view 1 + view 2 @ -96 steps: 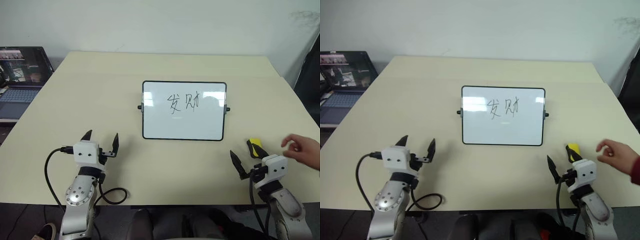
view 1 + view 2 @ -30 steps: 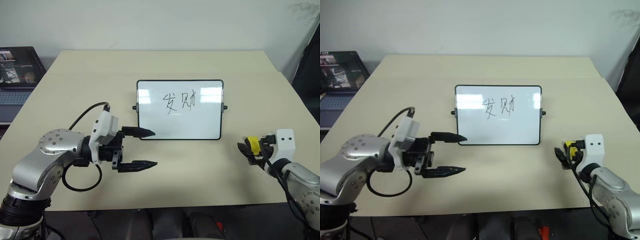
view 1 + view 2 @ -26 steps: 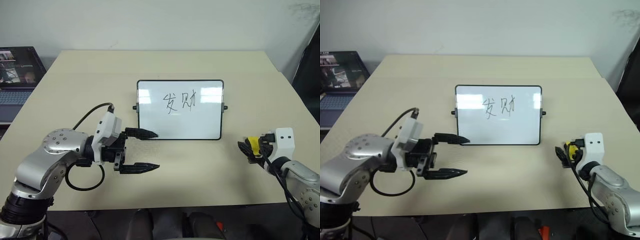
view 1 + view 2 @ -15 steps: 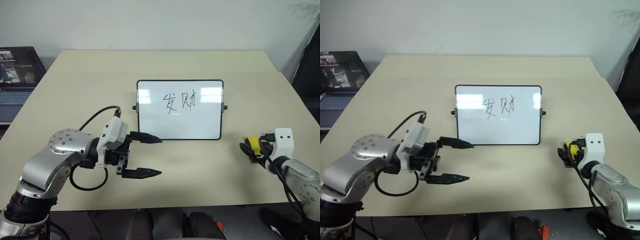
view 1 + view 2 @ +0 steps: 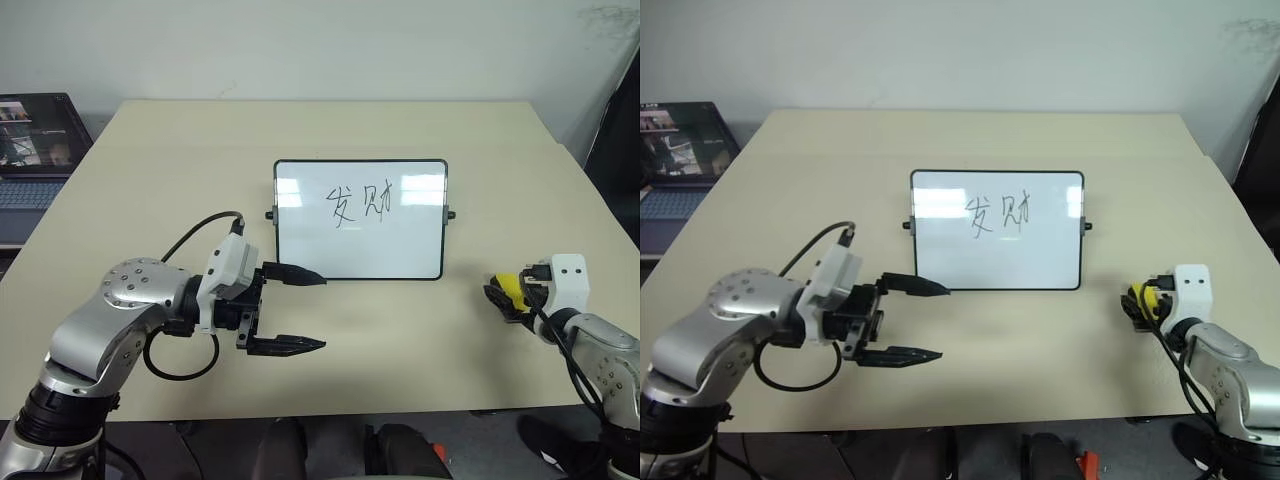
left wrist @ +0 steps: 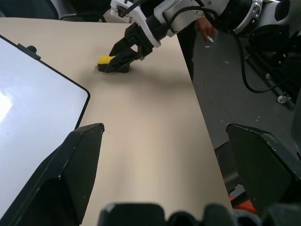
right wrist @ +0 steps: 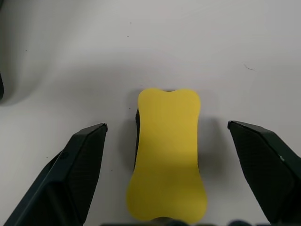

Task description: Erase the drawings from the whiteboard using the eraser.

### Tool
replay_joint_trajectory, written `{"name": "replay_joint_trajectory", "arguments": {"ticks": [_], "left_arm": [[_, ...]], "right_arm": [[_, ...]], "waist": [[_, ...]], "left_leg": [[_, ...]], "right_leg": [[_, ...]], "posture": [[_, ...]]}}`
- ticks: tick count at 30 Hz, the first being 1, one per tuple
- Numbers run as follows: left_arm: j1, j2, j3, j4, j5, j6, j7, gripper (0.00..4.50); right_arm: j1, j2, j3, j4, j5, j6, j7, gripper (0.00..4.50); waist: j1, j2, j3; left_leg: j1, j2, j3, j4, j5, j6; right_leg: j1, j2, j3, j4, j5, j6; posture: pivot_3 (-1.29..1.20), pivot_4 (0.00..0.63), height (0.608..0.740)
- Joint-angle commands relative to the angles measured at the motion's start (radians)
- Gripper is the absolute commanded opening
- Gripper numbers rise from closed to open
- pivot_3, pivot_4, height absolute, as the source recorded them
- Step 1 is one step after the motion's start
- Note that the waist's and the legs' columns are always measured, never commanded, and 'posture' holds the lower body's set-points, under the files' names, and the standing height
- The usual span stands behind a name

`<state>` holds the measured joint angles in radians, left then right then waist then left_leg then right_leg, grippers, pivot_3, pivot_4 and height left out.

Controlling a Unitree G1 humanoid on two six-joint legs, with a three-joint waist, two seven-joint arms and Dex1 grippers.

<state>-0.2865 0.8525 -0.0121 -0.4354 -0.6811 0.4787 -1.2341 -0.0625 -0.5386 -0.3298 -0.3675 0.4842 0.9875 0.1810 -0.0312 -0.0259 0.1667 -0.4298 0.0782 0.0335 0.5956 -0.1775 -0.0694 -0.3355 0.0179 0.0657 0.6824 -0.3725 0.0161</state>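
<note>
The right end effector point(image 7: 167, 207) straddles the eraser point(image 7: 167, 167) with fingers wide, untouching. The left end effector point(image 5: 300, 312) gapes beside the whiteboard point(image 5: 360, 220); a laptop point(image 5: 35, 150) sits far left.

Left claw point(image 5: 303, 312) spread wide, pointing sideways — right claw point(image 7: 167, 155) apparently open too.

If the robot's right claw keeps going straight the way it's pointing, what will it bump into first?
Most likely the eraser. It lies on the table right between the open fingers of the right gripper, which straddle it with gaps on both sides. How far off the eraser sits is hard to judge.
</note>
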Motion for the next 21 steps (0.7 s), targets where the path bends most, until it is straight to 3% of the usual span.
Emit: {"name": "replay_joint_trajectory", "arguments": {"ticks": [1, 8, 14, 21], "left_arm": [[0.001, -0.004, 0.012, -0.027, -0.001, -0.012, 0.001, 4.5], [0.01, -0.002, 0.014, -0.033, 0.003, -0.011, 0.006, 4.5], [0.025, -0.009, 0.017, -0.037, 0.007, -0.007, 0.028, 4.5], [0.039, -0.034, 0.07, -0.017, 0.031, 0.013, 0.161, 4.5]], "right_arm": [[-0.019, 0.002, -0.004, -0.008, -0.021, -0.036, 0.006, 3.52], [-0.028, 0.009, 0.004, 0.006, -0.036, -0.037, 0.023, 1.08], [-0.034, 0.011, -0.003, -0.002, -0.037, -0.036, 0.031, 0.99], [-0.03, -0.023, -0.059, -0.096, 0.008, -0.042, 0.094, 0.99]], "waist": [[0.0, 0.0, 0.0], [0.0, 0.0, 0.0], [0.0, 0.0, 0.0], [0.0, 0.0, 0.0]], "left_leg": [[0.0, 0.0, 0.0, 0.0, 0.0, 0.0], [0.0, 0.0, 0.0, 0.0, 0.0, 0.0], [0.0, 0.0, 0.0, 0.001, 0.0, 0.0], [0.0, 0.0, 0.0, 0.002, 0.0, 0.0]], "right_leg": [[0.0, 0.0, 0.0, 0.0, 0.0, 0.0], [0.0, 0.0, 0.0, 0.0, 0.0, 0.0], [0.0, 0.0, 0.0, 0.001, 0.0, 0.0], [0.0, 0.0, 0.0, 0.001, 0.0, 0.0]], "posture": [[0.0, 0.15, 0.74], [0.0, 0.15, 0.74], [0.0, 0.15, 0.74], [0.0, 0.15, 0.74]]}}
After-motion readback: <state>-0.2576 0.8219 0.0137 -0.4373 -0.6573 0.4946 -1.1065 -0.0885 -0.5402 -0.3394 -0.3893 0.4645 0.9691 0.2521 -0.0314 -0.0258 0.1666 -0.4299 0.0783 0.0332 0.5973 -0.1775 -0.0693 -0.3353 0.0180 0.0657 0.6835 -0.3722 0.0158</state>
